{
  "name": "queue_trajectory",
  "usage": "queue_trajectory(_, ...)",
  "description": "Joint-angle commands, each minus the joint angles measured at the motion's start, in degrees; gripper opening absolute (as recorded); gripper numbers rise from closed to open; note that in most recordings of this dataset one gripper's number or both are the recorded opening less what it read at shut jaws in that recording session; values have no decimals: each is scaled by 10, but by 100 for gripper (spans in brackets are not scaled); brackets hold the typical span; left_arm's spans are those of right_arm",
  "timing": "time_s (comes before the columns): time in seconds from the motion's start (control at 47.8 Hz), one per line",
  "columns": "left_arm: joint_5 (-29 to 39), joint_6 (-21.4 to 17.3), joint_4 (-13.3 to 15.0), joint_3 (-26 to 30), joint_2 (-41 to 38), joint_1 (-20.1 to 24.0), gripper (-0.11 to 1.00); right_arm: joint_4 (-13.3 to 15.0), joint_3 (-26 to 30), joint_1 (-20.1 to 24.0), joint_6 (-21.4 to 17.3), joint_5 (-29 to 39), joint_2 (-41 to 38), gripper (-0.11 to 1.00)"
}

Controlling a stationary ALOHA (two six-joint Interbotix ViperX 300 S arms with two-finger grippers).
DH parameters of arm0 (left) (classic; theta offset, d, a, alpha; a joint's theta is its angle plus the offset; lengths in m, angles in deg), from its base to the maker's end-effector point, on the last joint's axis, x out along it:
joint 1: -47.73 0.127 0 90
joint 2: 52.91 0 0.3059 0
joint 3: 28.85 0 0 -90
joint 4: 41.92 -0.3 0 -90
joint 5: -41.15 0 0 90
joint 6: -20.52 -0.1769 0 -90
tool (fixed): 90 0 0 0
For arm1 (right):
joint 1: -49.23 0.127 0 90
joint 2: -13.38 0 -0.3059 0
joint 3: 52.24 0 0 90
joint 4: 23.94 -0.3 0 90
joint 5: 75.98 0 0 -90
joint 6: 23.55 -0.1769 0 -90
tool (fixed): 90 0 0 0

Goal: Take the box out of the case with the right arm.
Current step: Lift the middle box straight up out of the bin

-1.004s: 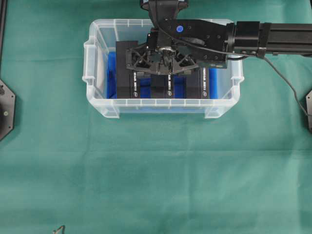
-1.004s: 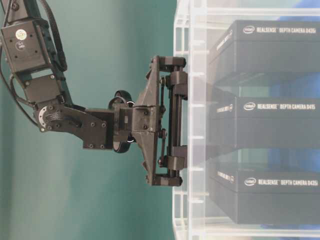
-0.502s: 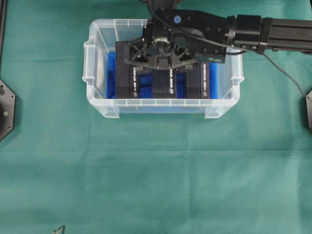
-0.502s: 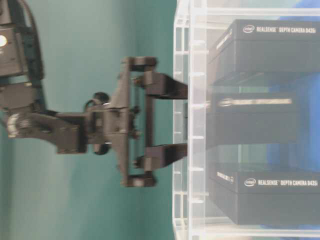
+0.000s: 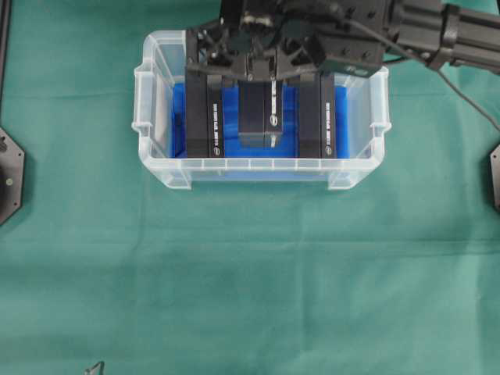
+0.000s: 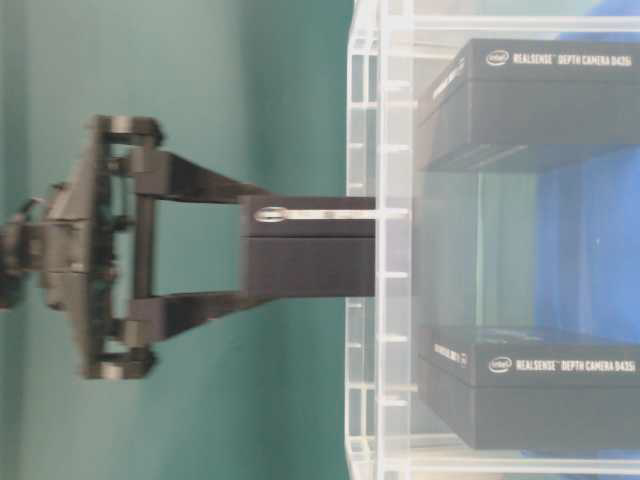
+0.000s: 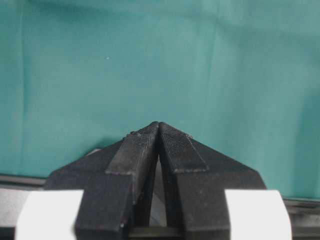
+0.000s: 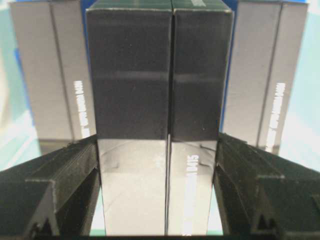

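Note:
The case (image 5: 258, 166) is a clear tub lined with blue cloth (image 5: 179, 117), at the top centre of the overhead view. My right gripper (image 5: 260, 78) hangs over it, shut on the middle black box (image 5: 256, 117). Seen from table level, the box (image 6: 320, 255) is held by the gripper (image 6: 245, 250) and is partly past the case's rim (image 6: 362, 100). The right wrist view has the box (image 8: 160, 100) clamped between both fingers (image 8: 65, 170). My left gripper (image 7: 159, 125) is shut on nothing above green cloth.
Two more black boxes (image 5: 205, 113) (image 5: 318, 113) stand in the case on either side of the lifted one. Green cloth (image 5: 250, 281) covers the table. Black arm bases sit at the left edge (image 5: 8, 176) and the right edge (image 5: 494, 176).
My right gripper has risen with the middle box in it, pulling it up from between the other two boxes to the case's rim. Those two boxes have not moved.

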Motion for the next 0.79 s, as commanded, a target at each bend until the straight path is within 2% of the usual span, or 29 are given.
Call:
queue_trajectory(0.0, -1, -1, -1, 11, 0, 0, 0, 9, 48, -1, 0, 24, 35, 65)
queue_trajectory(0.167, -1, -2, -1, 11, 0, 1, 0, 19, 76, 3, 0, 45, 35, 65)
queue_trajectory(0.774, 0, -3, -1, 11, 0, 1, 0, 19, 76, 6, -1, 40, 34, 65)
